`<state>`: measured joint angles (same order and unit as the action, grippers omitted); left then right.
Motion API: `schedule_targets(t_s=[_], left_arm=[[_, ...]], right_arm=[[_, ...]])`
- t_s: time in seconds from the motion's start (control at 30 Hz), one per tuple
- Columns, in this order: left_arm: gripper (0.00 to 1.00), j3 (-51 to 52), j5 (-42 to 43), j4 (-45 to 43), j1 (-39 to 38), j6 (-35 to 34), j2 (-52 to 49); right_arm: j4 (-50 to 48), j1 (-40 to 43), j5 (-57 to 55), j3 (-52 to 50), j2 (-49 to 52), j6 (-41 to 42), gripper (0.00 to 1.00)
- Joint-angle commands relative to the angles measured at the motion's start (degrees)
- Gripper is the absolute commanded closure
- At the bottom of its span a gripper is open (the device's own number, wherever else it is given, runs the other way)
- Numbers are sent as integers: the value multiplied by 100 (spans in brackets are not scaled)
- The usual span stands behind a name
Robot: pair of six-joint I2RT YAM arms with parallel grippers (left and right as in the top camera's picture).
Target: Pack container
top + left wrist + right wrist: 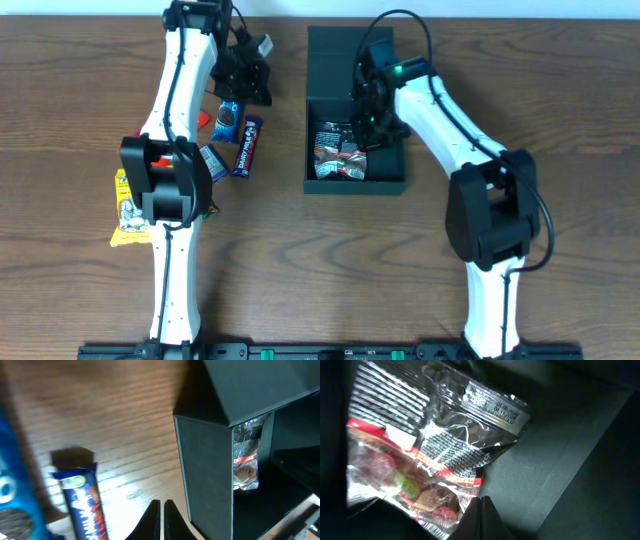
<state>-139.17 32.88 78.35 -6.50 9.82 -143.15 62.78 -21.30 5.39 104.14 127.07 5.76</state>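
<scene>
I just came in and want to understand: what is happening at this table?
Two robot arms are packing snacks into the dark container, whose lid is open. The right gripper is inside it, fingers together, above a clear snack packet lying there. The left gripper, also shut and empty, hovers beside the container, near a blue bar. A yellow packet also waits on the table.

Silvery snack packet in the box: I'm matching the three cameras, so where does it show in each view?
Overhead: the silvery snack packet lies near frame centre, in the left half of the container.
Left wrist: the packet is right of centre, glimpsed past the container's outer wall.
Right wrist: the packet fills the left and centre.
Shared landmark: the container's dark wall, in all three.
</scene>
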Motion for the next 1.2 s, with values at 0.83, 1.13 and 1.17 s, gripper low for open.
schedule_targets(t_s=[0.83, 1.13, 1.17], left_arm=[[94, 531, 118, -452, -566, -535, 0], [94, 531, 118, -483, -566, -538, 0], [94, 531, 118, -483, -566, -538, 0]], right_arm=[[-861, -317, 297, -66, 645, 295, 99], [-546, -317, 317, 61, 608, 293, 99], [-520, -317, 354, 68, 586, 291, 99]])
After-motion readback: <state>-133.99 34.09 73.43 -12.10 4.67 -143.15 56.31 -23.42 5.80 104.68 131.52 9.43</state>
